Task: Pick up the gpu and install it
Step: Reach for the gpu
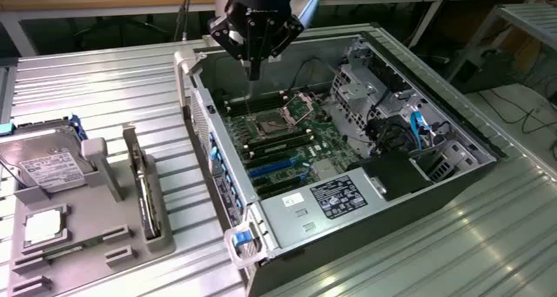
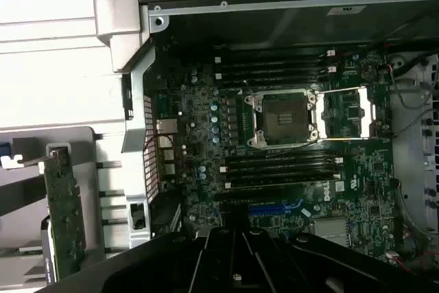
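You see the gripper (image 1: 253, 74) in the exterior view, hanging over the far end of the open computer case (image 1: 366, 245). Its fingers are pressed together into one narrow tip and carry nothing. The gpu (image 1: 145, 194) is well apart from it and outside the case. It stands on its edge in a slot of the grey holder (image 1: 104, 173) at the exterior view's left, near the hard drive (image 1: 39, 166) with its white label. This view also gives you the labelled power supply (image 1: 341, 196) at the near end of the case and the blue cables (image 1: 418, 130) beside the drive cage.

The wrist view gives you what the exterior one does not, a look straight down onto the motherboard (image 2: 199, 135). You can see the open processor socket (image 2: 285, 118) lying between two banks of black memory slots. A blue expansion slot (image 2: 274, 207) shows just past the gripper's dark body. In this view the gpu turns its greenish board face toward you, with the silvery bracket at one end, and it sits outside the case wall in the same holder.

Case and holder both rest on a ribbed metal table (image 1: 104, 88). Behind it you can make out a wooden bench (image 1: 104, 0) along the back. Loose cables (image 1: 522, 114) trail over the floor at the exterior view's right.
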### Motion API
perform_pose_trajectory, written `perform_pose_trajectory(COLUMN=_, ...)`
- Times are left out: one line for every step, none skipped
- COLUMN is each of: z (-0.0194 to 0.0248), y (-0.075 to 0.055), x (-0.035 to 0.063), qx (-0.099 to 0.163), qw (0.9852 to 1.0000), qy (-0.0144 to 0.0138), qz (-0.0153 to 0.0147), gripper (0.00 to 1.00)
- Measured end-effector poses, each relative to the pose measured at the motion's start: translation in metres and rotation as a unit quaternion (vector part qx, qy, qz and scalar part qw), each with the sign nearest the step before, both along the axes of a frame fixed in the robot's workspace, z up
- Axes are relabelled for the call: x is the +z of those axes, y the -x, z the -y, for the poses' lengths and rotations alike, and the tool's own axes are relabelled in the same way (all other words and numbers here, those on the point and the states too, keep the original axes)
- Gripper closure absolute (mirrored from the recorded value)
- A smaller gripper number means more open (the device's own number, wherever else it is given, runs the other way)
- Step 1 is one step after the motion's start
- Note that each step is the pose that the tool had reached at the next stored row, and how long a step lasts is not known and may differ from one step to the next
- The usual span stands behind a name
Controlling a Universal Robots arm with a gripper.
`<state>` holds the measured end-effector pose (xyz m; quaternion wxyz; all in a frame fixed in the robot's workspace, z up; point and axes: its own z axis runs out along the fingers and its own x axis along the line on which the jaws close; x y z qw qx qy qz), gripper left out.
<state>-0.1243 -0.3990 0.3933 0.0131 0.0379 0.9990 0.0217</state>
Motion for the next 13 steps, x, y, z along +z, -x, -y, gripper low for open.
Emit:
perform_pose_trajectory(z=0.0, y=0.003, x=0.0, qx=0.0, qw=1.0, qy=0.0, qz=0.0, gripper=0.89)
perform_pose_trajectory(z=0.0, y=0.008, x=0.0, qx=0.0, qw=1.0, qy=0.0, qz=0.0, gripper=0.89)
perform_pose_trajectory(z=0.0, y=0.01, x=-0.0001, qx=0.0, qw=1.0, qy=0.0, qz=0.0, gripper=0.89)
perform_pose_trajectory(z=0.0, y=0.012, x=0.0, qx=0.0, qw=1.0, qy=0.0, qz=0.0, gripper=0.89)
perform_pose_trajectory(z=0.0, y=0.013, x=0.0, qx=0.0, qw=1.0, qy=0.0, qz=0.0, gripper=0.89)
perform_pose_trajectory(z=0.0, y=0.015, x=0.0, qx=0.0, qw=1.0, qy=0.0, qz=0.0, gripper=0.89)
perform_pose_trajectory(z=0.0, y=0.016, x=0.0, qx=0.0, qw=1.0, qy=0.0, qz=0.0, gripper=0.89)
perform_pose_trajectory(z=0.0, y=0.017, x=0.0, qx=0.0, qw=1.0, qy=0.0, qz=0.0, gripper=0.89)
perform_pose_trajectory(z=0.0, y=0.019, x=0.0, qx=0.0, qw=1.0, qy=0.0, qz=0.0, gripper=0.89)
perform_pose_trajectory(z=0.0, y=0.019, x=-0.0001, qx=0.0, qw=1.0, qy=0.0, qz=0.0, gripper=0.89)
perform_pose_trajectory(z=0.0, y=0.021, x=0.0, qx=0.0, qw=1.0, qy=0.0, qz=0.0, gripper=0.89)
perform_pose_trajectory(z=0.0, y=0.022, x=0.0, qx=0.0, qw=1.0, qy=0.0, qz=0.0, gripper=0.89)
perform_pose_trajectory(z=0.0, y=0.023, x=0.0, qx=0.0, qw=1.0, qy=0.0, qz=0.0, gripper=0.89)
